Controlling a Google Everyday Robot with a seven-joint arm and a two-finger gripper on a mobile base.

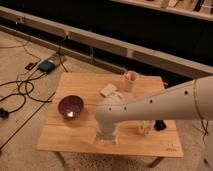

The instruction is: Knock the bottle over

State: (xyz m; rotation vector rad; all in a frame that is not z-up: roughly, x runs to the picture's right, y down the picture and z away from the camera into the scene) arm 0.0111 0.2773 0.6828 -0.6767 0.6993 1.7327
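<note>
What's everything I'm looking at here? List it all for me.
table: one, light wood, centre.
bowl: one, dark purple, table's left part.
cup: one, pale, pinkish inside, table's far edge.
block: one, whitish, between bowl and cup, lying flat.
pale object: one, whitish, table's right front.
black object: one, black, beside the pale object.
cables: several, black, floor at left.
box: one, bluish, floor beyond the table.
arm: one, cream, reaching in from the right.
end effector: one, cream, low at the table's front edge.
</note>
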